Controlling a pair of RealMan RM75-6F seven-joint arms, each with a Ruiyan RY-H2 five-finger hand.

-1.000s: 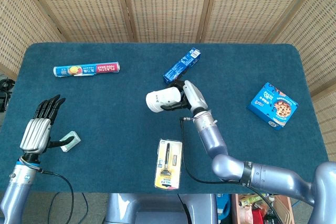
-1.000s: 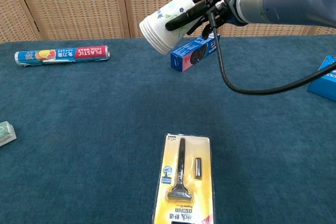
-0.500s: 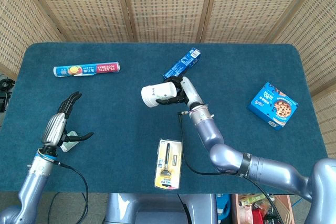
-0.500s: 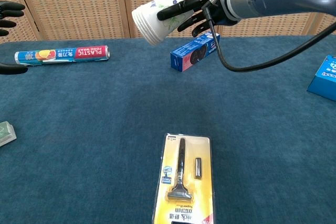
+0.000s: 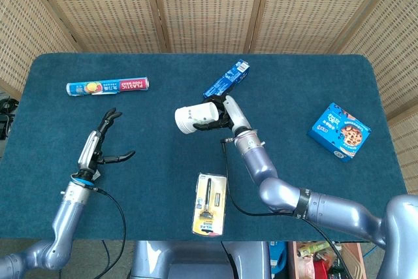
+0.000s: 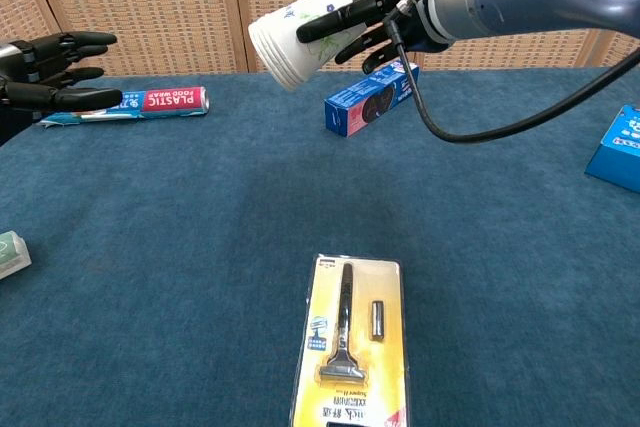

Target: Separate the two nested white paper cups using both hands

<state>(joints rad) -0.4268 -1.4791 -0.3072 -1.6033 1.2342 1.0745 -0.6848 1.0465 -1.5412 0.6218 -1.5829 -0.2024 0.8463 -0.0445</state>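
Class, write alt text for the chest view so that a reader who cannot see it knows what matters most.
The right hand holds the nested white paper cups tilted in the air above a blue table, while the left hand reaches in from the left edge, fingers spread. On the table lie a plastic wrap roll, a blue box and a packaged razor.

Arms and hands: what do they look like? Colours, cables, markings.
Both arms are glossy silver-blue tubes. The right hand and left hand have black fingers and silver backs. A black cable loops from each wrist. Blue ring at left wrist; dark band on right arm.
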